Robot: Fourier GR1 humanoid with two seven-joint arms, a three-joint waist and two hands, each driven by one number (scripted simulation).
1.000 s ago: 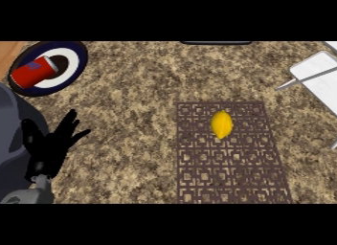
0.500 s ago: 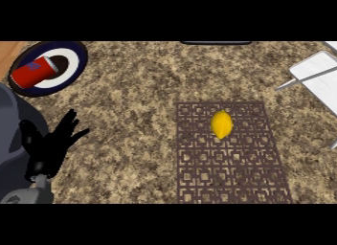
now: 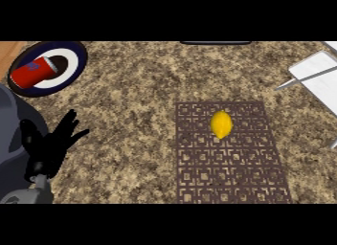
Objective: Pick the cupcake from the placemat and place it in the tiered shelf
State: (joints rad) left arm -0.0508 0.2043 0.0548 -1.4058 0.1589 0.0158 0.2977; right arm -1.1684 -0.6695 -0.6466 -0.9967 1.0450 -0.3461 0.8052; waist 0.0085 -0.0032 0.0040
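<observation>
A small yellow oval thing [image 3: 221, 124] lies on the upper part of a dark brown patterned placemat [image 3: 228, 167] in the middle of the granite counter; it looks more like a lemon than a cupcake. The white tiered shelf [image 3: 327, 81] stands at the right edge, partly cut off. My left hand [image 3: 51, 143] rests at the lower left with straight fingers pointing up, holding nothing, far from the placemat. No right hand shows.
A dark-rimmed white plate [image 3: 67, 72] at the top left carries a red can [image 3: 36, 72] lying on its side. A wooden strip [image 3: 2, 55] borders the counter's far left. A dark object [image 3: 215, 43] sits at the top edge.
</observation>
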